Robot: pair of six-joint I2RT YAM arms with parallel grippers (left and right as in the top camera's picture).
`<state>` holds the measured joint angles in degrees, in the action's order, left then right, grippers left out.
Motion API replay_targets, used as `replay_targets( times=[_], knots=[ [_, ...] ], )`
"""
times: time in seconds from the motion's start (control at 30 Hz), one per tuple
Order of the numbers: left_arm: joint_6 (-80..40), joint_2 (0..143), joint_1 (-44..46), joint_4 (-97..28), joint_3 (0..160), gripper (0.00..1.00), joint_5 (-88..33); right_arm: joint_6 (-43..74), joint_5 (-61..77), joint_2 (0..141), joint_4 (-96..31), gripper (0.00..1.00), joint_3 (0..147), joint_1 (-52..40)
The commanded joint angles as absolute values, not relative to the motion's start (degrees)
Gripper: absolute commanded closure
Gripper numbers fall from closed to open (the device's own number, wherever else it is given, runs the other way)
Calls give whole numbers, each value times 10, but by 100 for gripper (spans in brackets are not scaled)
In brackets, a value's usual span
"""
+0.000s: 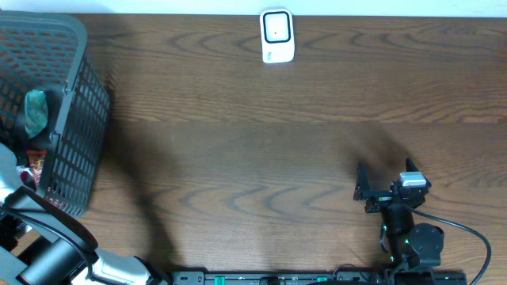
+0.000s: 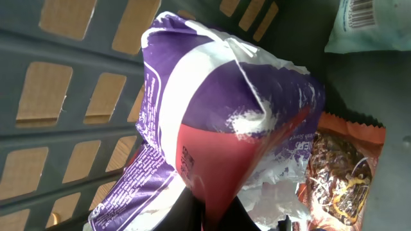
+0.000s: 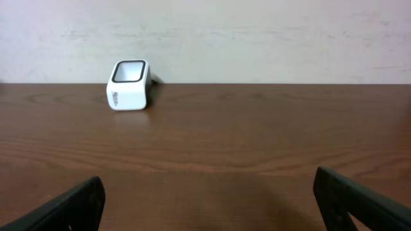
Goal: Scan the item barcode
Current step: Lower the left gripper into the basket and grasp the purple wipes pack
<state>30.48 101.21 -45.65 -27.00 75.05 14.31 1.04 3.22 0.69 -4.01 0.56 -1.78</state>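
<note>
**Purple packet: in basket, held by left tool**

Item: purple packet, white and red panels, crumpled; lies inside grey basket at left end of surface; left tool clamped on its lower end, packet rising directly ahead of it; orange snack pack just beside; right tool jaws wide apart, facing white scanner, which is well apart from basket.

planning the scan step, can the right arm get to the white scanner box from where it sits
Probably yes: only bare brown wooden table lies between its open fingers and the small white box-shaped scanner.
</note>
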Motion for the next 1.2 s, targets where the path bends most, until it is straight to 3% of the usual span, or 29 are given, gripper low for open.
replay_targets(
  times=[0.0,0.2,0.53,0.77,0.8,0.83,0.9,1.0,1.17],
  knots=[
    [256,1012,-458,-281,752,93,142,18,36,3,-41,1,3,-13],
    [163,952,-455,-284,752,93,124,18,36,3,-41,1,3,-13],
    [140,787,-451,-225,752,93,-209,18,36,3,-41,1,3,-13],
    [-53,714,-451,-163,752,93,-251,18,36,3,-41,1,3,-13],
    [-52,714,-451,-177,752,87,-250,18,36,3,-41,1,3,-13],
    [-51,715,-451,-189,752,62,-249,18,36,3,-41,1,3,-13],
    [-40,724,-451,-211,752,27,-244,18,36,3,-41,1,3,-13],
    [-4,742,-451,-236,752,14,-244,18,36,3,-41,1,3,-13],
    [98,789,-451,-269,752,2,-232,18,36,3,-41,1,3,-13]
  ],
)
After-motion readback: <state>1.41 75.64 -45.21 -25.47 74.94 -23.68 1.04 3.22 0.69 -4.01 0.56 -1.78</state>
